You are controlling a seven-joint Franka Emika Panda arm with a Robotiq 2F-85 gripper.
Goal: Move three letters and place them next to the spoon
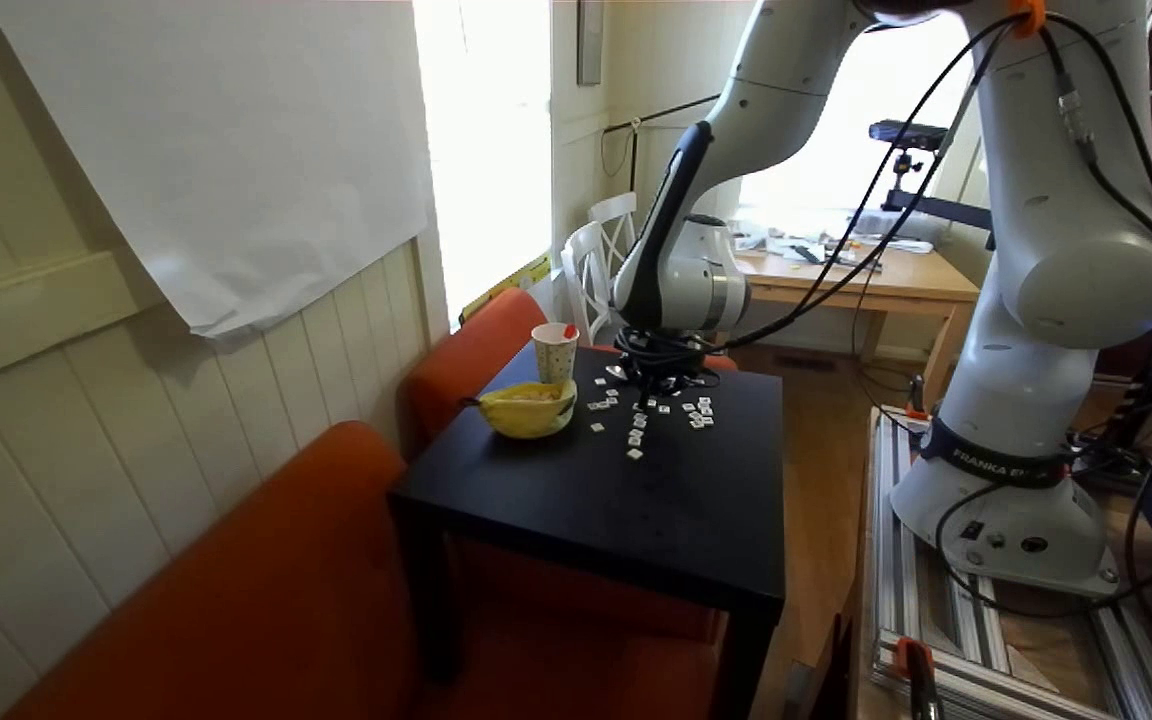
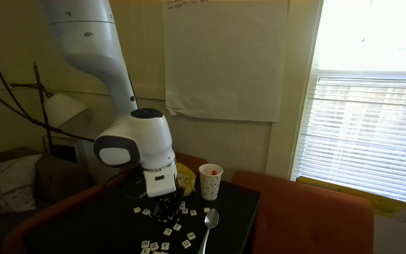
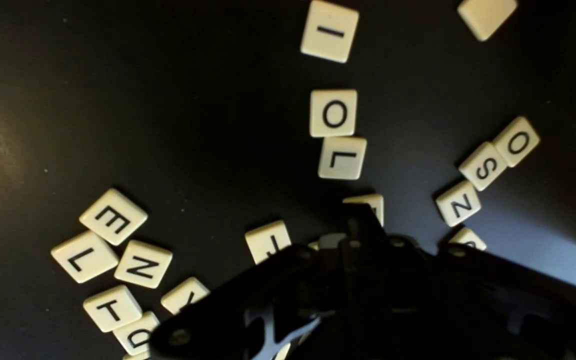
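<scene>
Many tiny white letter tiles lie scattered on the black table. The wrist view shows an I, an O and an L in a row ahead of my gripper. My fingers look shut, low over the tiles, with no tile visible between them. They partly cover one tile and a J. In an exterior view the silver spoon lies right of my gripper. An E and a U lie just left of its handle. A blank tile touches or nearly touches its bowl.
A yellow bowl and a patterned paper cup stand on the table; both also show in an exterior view, the bowl partly behind my arm, the cup beyond the spoon. Orange seats border the table.
</scene>
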